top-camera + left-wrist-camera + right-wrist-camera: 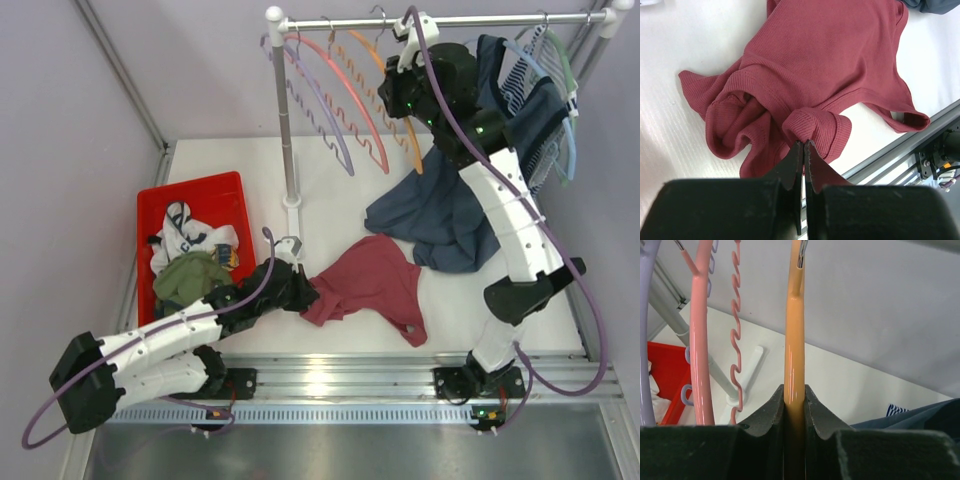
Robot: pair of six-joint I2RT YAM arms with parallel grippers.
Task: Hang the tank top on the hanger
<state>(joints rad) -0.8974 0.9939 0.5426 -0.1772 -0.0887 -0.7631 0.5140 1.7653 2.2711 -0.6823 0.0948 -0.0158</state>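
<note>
The maroon tank top (372, 278) lies crumpled on the white table, near the front centre. My left gripper (303, 291) is at its left edge. In the left wrist view its jaws (803, 143) are shut on a bunched fold of the tank top (830, 60). The orange hanger (403, 140) hangs on the rail at the back. My right gripper (398, 98) is raised to it. In the right wrist view its jaws (794, 390) are shut around the orange hanger's arm (794, 330).
A red bin (190, 190) with white and olive clothes stands at the left. A dark blue-grey top (440, 215) hangs right of centre. The rack pole (286, 120) holds pink (345, 95) and lilac (315, 100) hangers. Clothed hangers (545, 90) hang at the right.
</note>
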